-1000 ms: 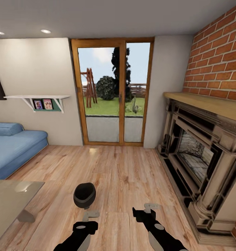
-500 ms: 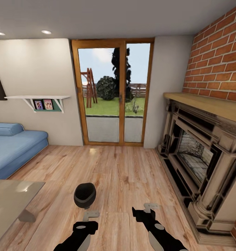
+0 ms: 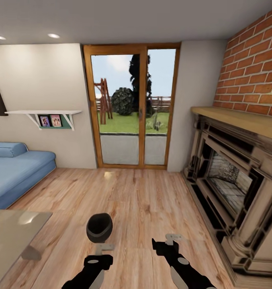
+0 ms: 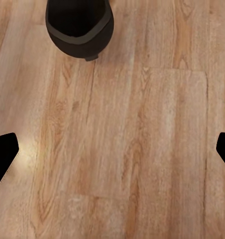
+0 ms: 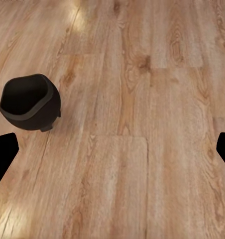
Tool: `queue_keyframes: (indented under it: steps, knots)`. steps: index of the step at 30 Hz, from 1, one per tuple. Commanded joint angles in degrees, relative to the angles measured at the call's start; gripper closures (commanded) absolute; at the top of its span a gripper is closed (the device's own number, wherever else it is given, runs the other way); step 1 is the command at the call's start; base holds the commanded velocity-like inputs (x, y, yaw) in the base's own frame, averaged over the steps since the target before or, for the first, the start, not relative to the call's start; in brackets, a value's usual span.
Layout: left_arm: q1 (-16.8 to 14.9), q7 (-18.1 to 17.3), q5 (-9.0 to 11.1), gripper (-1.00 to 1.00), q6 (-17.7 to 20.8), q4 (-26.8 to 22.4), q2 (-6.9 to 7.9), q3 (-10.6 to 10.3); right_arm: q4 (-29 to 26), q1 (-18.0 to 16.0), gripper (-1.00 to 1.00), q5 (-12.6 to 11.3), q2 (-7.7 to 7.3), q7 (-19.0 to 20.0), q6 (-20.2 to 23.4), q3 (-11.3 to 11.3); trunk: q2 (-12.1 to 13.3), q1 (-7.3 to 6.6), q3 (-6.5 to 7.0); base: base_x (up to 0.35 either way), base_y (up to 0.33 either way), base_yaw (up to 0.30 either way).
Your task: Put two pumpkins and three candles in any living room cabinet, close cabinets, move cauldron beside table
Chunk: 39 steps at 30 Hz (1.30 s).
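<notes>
Head view shows the cauldron [image 3: 99,228] upright on the plank floor [image 3: 152,200], just ahead of the left gripper [image 3: 105,247], near the table [image 3: 11,237]; both it and the right gripper [image 3: 172,239] are spread wide, holding nothing.

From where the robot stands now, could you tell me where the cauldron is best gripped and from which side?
I would take the cauldron by its rim, coming from above with one finger inside the wide mouth. It stands on the floor, mouth open, and the round belly looks too broad for the jaws. The left gripper, open and empty, is nearest.
</notes>
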Motion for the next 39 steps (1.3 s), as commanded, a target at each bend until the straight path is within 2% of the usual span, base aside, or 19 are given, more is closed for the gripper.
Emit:
queue_keyframes:
  steps: [1,17,25,31,39]
  knots:
    - [-0.06,0.50,0.52,-1.00,0.19,-0.08,0.06,-0.39,0.05,-0.07,-1.00,-0.53,-0.03,-0.35,-0.24,0.48,-0.10,0.05,-0.12,0.216,0.167,0.071]
    - [-0.06,0.50,0.52,-1.00,0.19,0.01,0.07,-0.38,0.10,-0.07,-1.00,-0.31,0.00,-0.30,-0.18,0.48,-0.10,0.05,-0.12,0.248,0.044,0.240]
    - [-0.06,0.58,0.52,-1.00,0.19,0.05,0.07,-0.42,0.10,-0.07,-1.00,-0.25,-0.02,-0.30,-0.26,0.49,-0.10,0.05,-0.12,0.323,-0.001,0.066]
    - [-0.06,0.66,0.52,-1.00,0.19,0.17,0.04,-0.45,0.10,-0.07,-1.00,-0.23,0.03,-0.30,-0.26,0.52,-0.10,0.05,-0.06,0.322,-0.088,0.069]
    - [-0.06,0.68,0.52,-1.00,0.17,0.27,-0.01,-0.47,0.10,-0.07,-1.00,-0.20,0.08,-0.30,-0.27,0.57,-0.10,0.05,0.22,0.305,-0.146,0.238]
